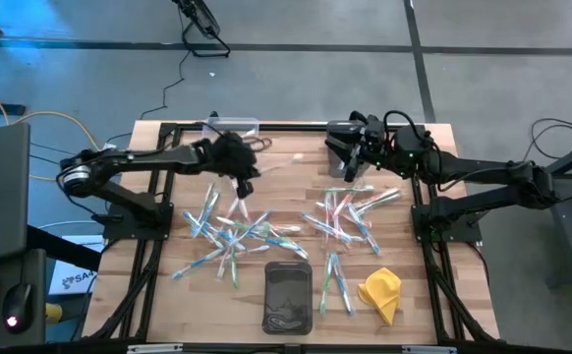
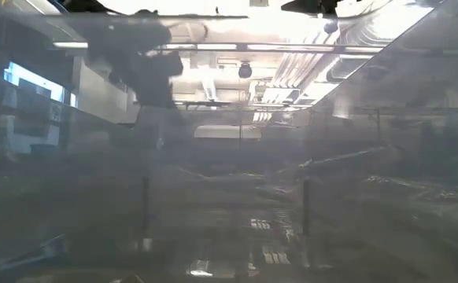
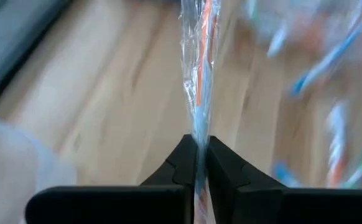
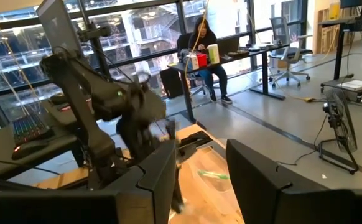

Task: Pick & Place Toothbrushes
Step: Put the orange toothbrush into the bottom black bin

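Wooden surface is strewn with toothbrushes at its centre; one toothbrush is pinched by closed left fingers at ten o'clock. Right fingers are held apart, empty, at one o'clock.

The high view looks straight down on the whole table and both arms. The low view sits at table height, facing level into the room, hazy. The left wrist view looks close down onto the wood past its fingers. The right wrist view faces across the table at the left arm, also in the high view, and the room beyond.
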You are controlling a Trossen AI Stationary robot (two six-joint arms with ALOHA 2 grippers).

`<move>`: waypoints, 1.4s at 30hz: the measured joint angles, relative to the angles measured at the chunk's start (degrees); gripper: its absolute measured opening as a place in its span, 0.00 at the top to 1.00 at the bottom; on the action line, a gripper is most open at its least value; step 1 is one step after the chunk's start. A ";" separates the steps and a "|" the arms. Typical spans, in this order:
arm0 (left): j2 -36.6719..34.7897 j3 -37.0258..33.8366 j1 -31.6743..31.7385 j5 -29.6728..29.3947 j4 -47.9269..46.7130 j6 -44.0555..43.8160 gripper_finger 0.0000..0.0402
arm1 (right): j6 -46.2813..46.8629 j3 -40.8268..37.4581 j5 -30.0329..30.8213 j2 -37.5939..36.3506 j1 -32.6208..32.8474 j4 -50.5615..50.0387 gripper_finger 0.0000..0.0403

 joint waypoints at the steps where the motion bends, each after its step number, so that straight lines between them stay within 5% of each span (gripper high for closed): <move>1: -1.22 0.00 0.64 1.64 1.11 -0.51 0.97 | 0.00 0.00 0.00 0.00 0.00 -0.07 0.66; 8: -6.39 0.02 2.25 13.11 17.41 -5.28 0.97 | 0.48 0.00 -0.32 0.03 -0.02 0.38 0.66; 14: -6.72 0.07 2.23 17.16 30.23 -9.96 0.97 | 2.06 0.00 -6.18 3.53 -0.01 5.19 0.66; 28: -6.72 0.09 2.21 18.38 29.93 -12.46 0.97 | 4.94 0.02 -7.43 19.65 -0.55 30.35 0.62; 36: -6.10 0.11 0.28 17.81 29.25 -12.40 0.97 | 7.86 0.02 -7.26 22.55 -0.48 34.11 0.45; 42: -4.84 0.10 -3.01 12.86 29.08 -12.23 0.97 | 7.54 0.02 -7.26 22.56 -0.48 34.94 0.47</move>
